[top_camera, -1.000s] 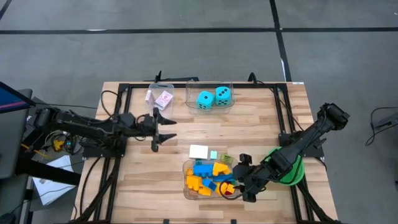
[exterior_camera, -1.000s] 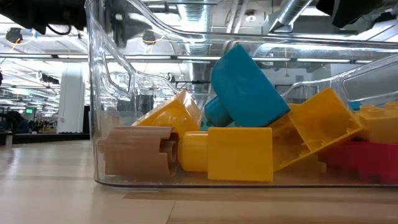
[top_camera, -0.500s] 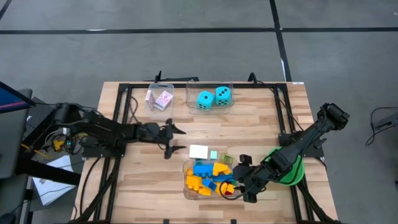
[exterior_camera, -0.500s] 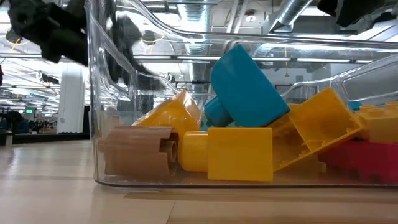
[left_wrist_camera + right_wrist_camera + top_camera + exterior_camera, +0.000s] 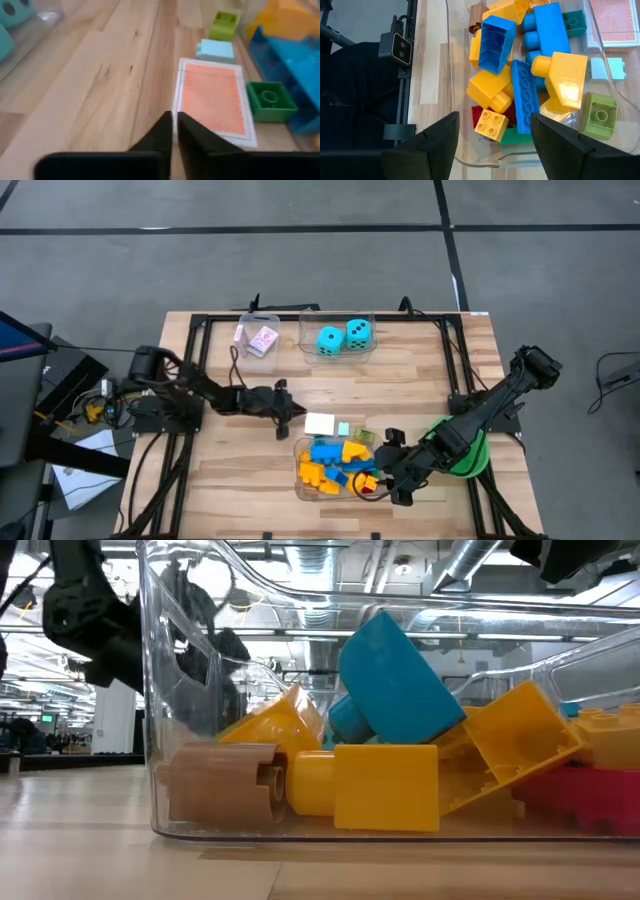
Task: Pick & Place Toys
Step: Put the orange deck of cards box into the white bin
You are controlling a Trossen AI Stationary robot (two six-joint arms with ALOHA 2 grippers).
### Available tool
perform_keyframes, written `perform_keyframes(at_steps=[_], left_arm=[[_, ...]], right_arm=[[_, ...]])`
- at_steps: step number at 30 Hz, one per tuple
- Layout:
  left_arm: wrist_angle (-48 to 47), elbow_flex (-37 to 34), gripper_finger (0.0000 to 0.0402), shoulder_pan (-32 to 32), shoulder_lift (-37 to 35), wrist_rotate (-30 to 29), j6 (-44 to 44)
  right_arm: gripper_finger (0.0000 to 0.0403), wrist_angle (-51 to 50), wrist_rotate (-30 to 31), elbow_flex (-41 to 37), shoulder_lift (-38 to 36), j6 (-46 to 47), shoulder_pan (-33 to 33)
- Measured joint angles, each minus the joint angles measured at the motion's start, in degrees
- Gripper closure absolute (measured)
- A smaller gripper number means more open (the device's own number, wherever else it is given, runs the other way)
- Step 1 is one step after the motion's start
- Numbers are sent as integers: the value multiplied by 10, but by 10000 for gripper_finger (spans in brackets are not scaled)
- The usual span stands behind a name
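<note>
A pink-backed card [image 5: 212, 100] lies flat on the table just beyond the clear tub [image 5: 300, 470] that holds blue, yellow, orange and red bricks [image 5: 520, 75]. A pale blue brick [image 5: 215, 49] lies on the table beside the card, with two green bricks close by. My left gripper [image 5: 174, 116] is shut, low over the table at the card's left edge [image 5: 296, 416]. My right gripper [image 5: 492, 145] hangs open above the tub's right end [image 5: 388, 470], with nothing between its fingers. My left gripper's shut fingertips [image 5: 165, 125] stand at the card's short left edge [image 5: 176, 107], slanting down from the table's left. Whether they touch the card, I cannot tell.
At the far edge, a clear tub [image 5: 338, 338] holds two cyan dice, and a smaller tub [image 5: 258, 338] holds pink-backed cards. A green bowl [image 5: 472, 455] sits under the right arm. In the low view the brick tub [image 5: 160, 740] fills the foreground.
My left gripper has gone toward the table's right edge and down to the card, tipping its fingers downward. Its fingers, spread wide a second ago, have shut. The card and the bricks lie where they were.
</note>
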Motion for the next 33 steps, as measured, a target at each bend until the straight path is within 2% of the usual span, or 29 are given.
perform_keyframes(at_steps=[8, 24, 29, 33], left_arm=[[-7, 18, 399, 0, 38, 15, -2], [-88, 17, 399, -1, 33, 25, -46], [-95, -13, 401, -1, 11, 30, -62], [-131, -43, 400, -2, -35, 31, -89]], right_arm=[[168, -1, 0, 0, 0, 0, 0], [168, -2, 0, 0, 0, 0, 0], [168, -3, 0, 0, 0, 2, 0], [168, -6, 0, 0, 0, 6, 1]])
